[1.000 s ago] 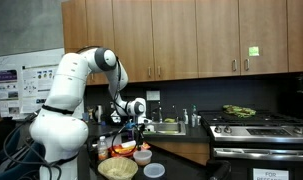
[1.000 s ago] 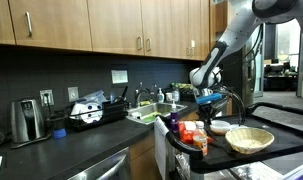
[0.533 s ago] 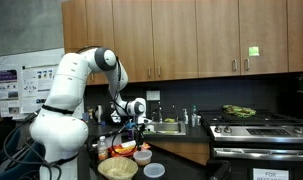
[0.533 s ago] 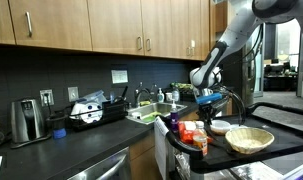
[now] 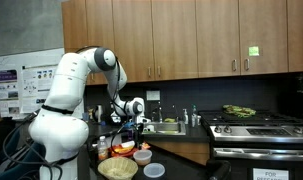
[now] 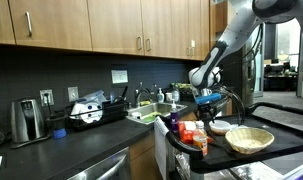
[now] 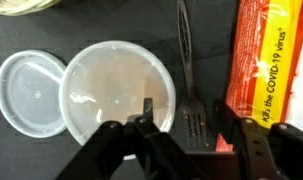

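Observation:
In the wrist view my gripper (image 7: pixel 181 110) points down at the dark counter, its jaws apart on either side of the tined head of a black fork (image 7: pixel 194 122). The fork lies flat with its handle running away from me. The fingers do not press on it. A round clear plastic container (image 7: pixel 116 88) sits just left of the fork, with its lid (image 7: pixel 29 95) beside it. In both exterior views the gripper (image 5: pixel 139 127) (image 6: pixel 213 103) hangs low over the cluttered counter end.
An orange-red package (image 7: pixel 271 60) lies right of the fork. A woven basket (image 5: pixel 118 168) (image 6: pixel 249 139) stands at the counter's front edge. Behind are a sink (image 6: pixel 151 113), a stove (image 5: pixel 256 128), a toaster (image 6: pixel 27 120) and wall cabinets.

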Controlling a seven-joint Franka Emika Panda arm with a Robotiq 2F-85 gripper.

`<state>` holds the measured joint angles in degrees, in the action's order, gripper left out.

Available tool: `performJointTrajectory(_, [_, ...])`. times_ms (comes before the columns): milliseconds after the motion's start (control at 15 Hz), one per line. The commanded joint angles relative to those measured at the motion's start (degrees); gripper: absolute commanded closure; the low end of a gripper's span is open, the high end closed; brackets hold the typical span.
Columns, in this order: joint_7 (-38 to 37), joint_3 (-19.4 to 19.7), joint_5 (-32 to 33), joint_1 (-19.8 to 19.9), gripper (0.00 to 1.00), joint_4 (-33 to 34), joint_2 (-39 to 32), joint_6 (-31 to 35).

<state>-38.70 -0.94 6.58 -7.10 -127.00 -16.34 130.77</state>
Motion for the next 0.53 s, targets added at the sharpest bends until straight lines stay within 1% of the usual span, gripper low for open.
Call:
performJointTrajectory(0, [-0.3, -0.3, -0.2, -1.6, 0.04, -2.6, 2.8, 1.8])
performJointTrajectory(133, [-0.2, -0.8, -0.8, -2.2, 0.0, -3.6, 3.3, 2.7])
performJointTrajectory(267, [-0.2, -1.2, -1.2, -2.5, 0.0, -5.0, 4.1, 3.6])
performJointTrajectory(467, [0.5, -1.9, -3.8, -2.2, 0.0, -7.7, 5.9, 5.2])
